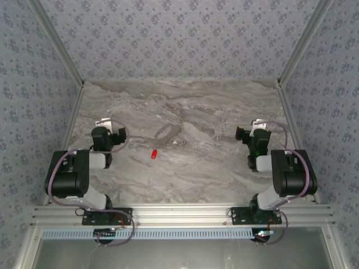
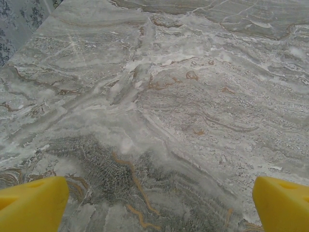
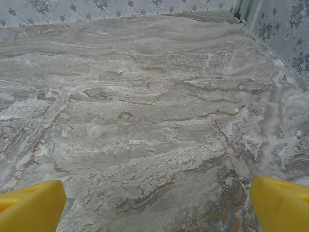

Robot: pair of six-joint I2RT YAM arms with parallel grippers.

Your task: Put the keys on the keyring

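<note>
Marble veining (image 1: pixel 224 162) nearly hides the keyring (image 1: pixel 167 132), lying near the red key (image 1: pixel 153 153) at mid-table. Your left gripper (image 2: pixel 157 205) and right gripper (image 3: pixel 157 205) hang spread wide, empty; you could easily misjudge the loop or flick the tiny key away.

The red key (image 1: pixel 153 153) lies on the marble bench (image 1: pixel 213 168), near the grey keyring (image 1: pixel 166 132) but apart from it; the left gripper (image 1: pixel 108 124) and right gripper (image 1: pixel 256 128) flank them, well apart.
</note>
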